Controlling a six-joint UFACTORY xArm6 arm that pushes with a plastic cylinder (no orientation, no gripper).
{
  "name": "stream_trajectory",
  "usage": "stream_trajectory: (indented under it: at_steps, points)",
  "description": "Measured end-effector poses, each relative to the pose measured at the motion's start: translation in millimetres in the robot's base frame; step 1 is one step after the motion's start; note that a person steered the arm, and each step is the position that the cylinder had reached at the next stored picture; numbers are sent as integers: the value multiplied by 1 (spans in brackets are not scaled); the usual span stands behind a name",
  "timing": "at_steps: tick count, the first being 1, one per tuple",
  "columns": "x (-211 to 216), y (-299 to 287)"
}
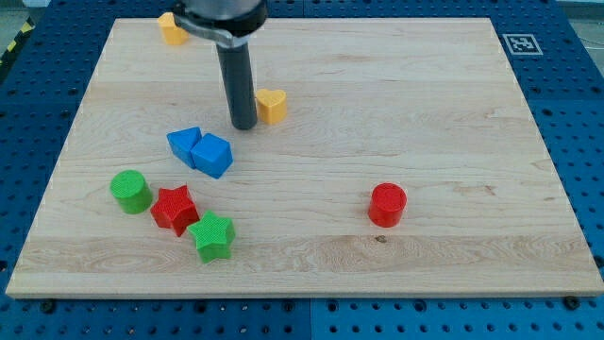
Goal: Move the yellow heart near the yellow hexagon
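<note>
On a wooden desk (396, 85), my tip (243, 126) stands just to the view's left of the yellow heart (272, 105), so close that touching or a hair apart cannot be told. There is no gripper on this arm to open or close: only a dark rod, holding nothing, that can shove. The yellow hexagon (171, 28) sits well up and to the view's left of the heart, near the desk's top edge and partly hidden behind the arm. Below the heart and toward the view's left lie two blue blocks (201, 150) pressed together; further down from the heart cluster a green cylinder (130, 191), a red star (176, 208) and a green star (211, 236). A red cylinder (387, 204) stands alone, down and to the view's right of the heart. The approach looks like the step in hand, though from the wrong side: a shove from here would likely send the heart away from the hexagon. The next move seems to call for rounding the heart to its lower right, then pushing up-left.
</note>
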State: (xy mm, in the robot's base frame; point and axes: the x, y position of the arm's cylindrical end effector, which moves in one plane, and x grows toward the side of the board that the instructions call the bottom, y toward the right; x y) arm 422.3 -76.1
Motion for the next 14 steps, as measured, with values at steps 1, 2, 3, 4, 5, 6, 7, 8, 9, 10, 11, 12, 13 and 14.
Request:
stream_trajectory:
  at_steps: [1,2,3,4,5,6,7,8,9,10,11,12,13,14]
  points:
    - [28,18]
    - [17,47]
    - [-17,47]
    - [-60,18]
    - [-103,-18]
    - [-112,-23]
    - [-86,3]
    - [-113,14]
    - [-146,-3]
    - [-150,-50]
    - [-161,-69]
    - [-151,-46]
    - [-110,-49]
    - [-104,-75]
